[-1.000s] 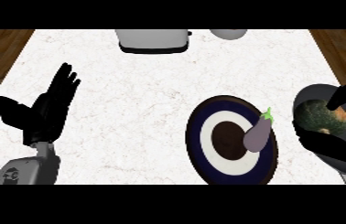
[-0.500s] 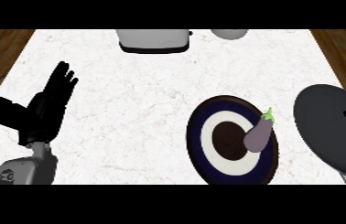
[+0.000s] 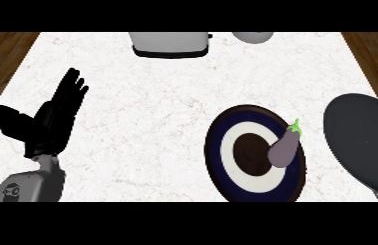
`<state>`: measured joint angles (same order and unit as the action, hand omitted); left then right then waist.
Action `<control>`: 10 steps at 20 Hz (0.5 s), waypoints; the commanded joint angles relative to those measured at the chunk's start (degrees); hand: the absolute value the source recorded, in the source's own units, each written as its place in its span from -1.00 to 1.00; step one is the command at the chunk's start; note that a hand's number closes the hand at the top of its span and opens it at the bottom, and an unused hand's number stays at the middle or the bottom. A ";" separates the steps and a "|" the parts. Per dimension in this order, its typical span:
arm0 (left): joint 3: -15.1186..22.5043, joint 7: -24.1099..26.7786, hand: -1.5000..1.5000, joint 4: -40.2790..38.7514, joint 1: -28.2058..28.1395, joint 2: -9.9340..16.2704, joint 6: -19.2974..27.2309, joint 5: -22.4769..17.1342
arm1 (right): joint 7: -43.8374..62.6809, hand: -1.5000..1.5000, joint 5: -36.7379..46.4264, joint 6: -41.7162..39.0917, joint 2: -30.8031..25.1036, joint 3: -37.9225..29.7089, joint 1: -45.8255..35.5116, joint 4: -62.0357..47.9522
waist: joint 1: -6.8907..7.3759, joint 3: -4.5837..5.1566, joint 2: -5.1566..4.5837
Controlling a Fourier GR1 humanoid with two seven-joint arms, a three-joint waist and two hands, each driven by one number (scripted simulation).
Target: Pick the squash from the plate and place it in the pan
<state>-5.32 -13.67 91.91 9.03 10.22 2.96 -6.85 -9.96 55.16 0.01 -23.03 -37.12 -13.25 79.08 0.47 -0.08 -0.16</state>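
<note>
A purple-grey vegetable with a green stem, an eggplant (image 3: 285, 147), lies on the right side of a round plate (image 3: 221, 159) with dark blue, white and brown rings. A dark grey pan (image 3: 354, 134) lies at the right edge, close beside the plate and partly cut off. My left hand (image 3: 53, 120) rests open at the left, fingers up, far from the plate. My right hand shows nowhere in the head view.
A grey toaster (image 3: 170, 43) stands at the back of the white marble counter (image 3: 148, 104). A grey rounded object (image 3: 252, 36) sits at the back, right of it. Wooden floor shows past both far corners.
My right hand, seen over the pan at the right edge one second ago, has withdrawn out of view. The eggplant, plate and left hand have stayed put.
</note>
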 commanded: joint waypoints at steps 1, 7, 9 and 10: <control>-0.50 -3.45 0.00 0.90 3.20 0.25 0.51 -0.63 | -4.08 1.00 1.72 7.01 -1.72 2.43 -5.29 -14.35 | 0.23 0.01 -0.03; 0.81 -0.45 0.00 0.90 -1.14 -1.59 0.77 0.77 | -1.00 1.00 -0.41 8.59 -3.77 -2.52 -7.50 -28.63 | 0.49 -0.01 -0.07; 0.07 4.42 0.00 -3.53 -0.34 -1.43 -0.46 1.04 | -0.08 -1.00 0.99 10.80 -4.52 -2.44 -10.03 -36.26 | 0.76 -0.03 -0.43; 0.01 -1.88 0.00 0.21 1.97 -0.49 0.37 0.28 | -2.64 -1.00 -1.47 9.68 -4.19 -2.93 -9.33 -37.35 | 0.42 -0.05 -0.14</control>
<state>-5.25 -13.53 91.20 9.77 9.53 3.10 -6.33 -11.93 55.96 9.39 -26.60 -38.27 -20.82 50.49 0.90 -0.09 -0.33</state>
